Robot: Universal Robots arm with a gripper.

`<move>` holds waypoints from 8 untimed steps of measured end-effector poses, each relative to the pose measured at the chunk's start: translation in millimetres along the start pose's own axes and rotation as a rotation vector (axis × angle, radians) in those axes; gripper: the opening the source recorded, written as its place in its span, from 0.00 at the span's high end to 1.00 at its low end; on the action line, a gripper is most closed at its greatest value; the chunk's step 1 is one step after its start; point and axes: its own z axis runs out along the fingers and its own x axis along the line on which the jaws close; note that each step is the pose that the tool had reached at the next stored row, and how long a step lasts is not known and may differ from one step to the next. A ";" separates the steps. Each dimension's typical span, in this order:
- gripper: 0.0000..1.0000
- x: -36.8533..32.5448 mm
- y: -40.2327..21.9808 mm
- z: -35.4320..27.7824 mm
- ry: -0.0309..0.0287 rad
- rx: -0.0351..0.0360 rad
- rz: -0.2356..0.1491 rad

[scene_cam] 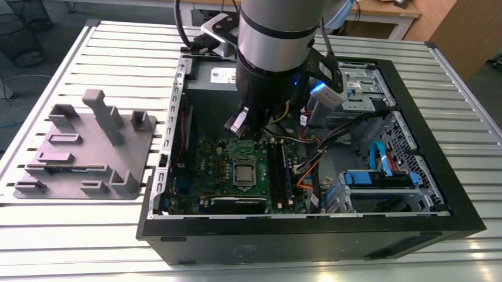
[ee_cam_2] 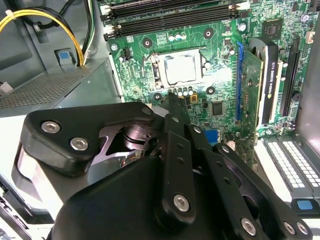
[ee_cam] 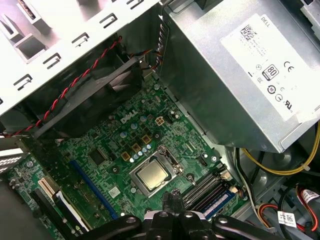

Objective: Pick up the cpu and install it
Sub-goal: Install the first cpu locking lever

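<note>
cpu [ee_cam: 152,176] seated in socket on the motherboard [ee_cam_2: 220,80]. gripper [ee_cam_2: 172,102] poised just above, fingers pinched together, empty. best kept level, clear of the memory slots [ee_cam_2: 170,15].

A: What does everything rest on?
B: A silver ribbed metal table [scene_cam: 94,235], its slats running across the exterior view.
A: And behind it?
B: A light wooden desk [scene_cam: 392,12] at the far edge, grey floor [scene_cam: 55,41] beyond, with a black wire-mesh bin [scene_cam: 23,35] at the exterior view's left.
</note>
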 end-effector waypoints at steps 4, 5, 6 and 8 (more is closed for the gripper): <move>0.89 0.0 0.0 0.3 -0.0001 0.0000 0.000; 0.89 0.0 0.0 0.4 -0.0001 0.0000 0.000; 0.89 0.0 0.0 0.6 -0.0001 0.0000 0.000; 0.89 0.1 -0.1 1.1 -0.0002 -0.0001 0.000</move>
